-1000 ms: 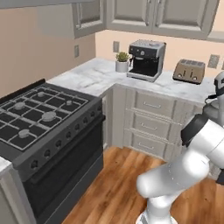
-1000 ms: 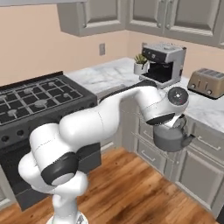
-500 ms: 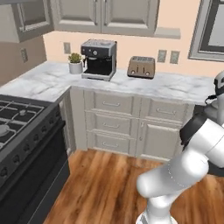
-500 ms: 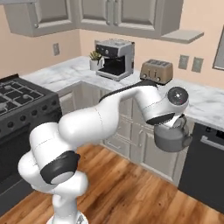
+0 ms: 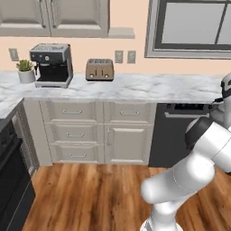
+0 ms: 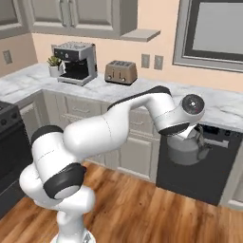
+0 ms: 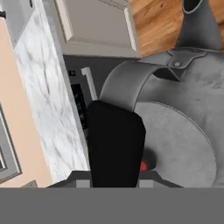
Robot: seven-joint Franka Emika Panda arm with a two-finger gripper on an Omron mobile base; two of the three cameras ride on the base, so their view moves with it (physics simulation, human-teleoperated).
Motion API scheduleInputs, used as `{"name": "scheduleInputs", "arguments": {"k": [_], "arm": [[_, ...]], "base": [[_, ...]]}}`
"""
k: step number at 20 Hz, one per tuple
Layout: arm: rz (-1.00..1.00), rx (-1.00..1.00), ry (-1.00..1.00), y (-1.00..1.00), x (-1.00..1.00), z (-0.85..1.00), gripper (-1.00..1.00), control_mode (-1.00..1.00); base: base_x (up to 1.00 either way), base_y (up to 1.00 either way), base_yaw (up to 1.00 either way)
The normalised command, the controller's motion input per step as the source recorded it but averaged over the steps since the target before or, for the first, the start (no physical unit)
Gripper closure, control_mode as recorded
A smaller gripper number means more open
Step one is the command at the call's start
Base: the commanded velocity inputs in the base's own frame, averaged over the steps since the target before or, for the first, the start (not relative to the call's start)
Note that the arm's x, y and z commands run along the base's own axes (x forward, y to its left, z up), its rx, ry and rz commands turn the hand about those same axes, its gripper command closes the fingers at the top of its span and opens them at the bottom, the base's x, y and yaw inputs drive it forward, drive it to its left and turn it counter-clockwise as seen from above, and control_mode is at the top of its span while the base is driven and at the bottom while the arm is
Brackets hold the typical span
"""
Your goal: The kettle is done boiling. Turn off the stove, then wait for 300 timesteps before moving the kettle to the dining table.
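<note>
— Kettle hung under the gripper, clear of every counter, in front of the black dishwasher?
— Yes. The jaws were pinched shut on its arched handle, body dangling below.
— What might have gone wrong?
— My guess: a thin handle could pivot in the pinch while the base was driving, so the kettle might swing, knock the counter edge, or slip out before reaching the dining table.
</note>
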Motion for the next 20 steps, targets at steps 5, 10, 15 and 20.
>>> {"name": "scheduleInputs", "arguments": {"k": [5, 10, 15, 20], "arm": [[0.0, 0.0, 0.0, 0.0, 0.0, 0.0, 1.0, 1.0], [0.0, 0.0, 0.0, 0.0, 0.0, 0.0, 1.0, 1.0], [0.0, 0.0, 0.0, 0.0, 0.0, 0.0, 1.0, 1.0], [0.0, 0.0, 0.0, 0.0, 0.0, 0.0, 1.0, 1.0]], "base": [[0.0, 0.0, -0.5], [0.0, 0.0, -0.5], [0.0, 0.0, -0.51], [0.04, 0.0, -0.52]]}}
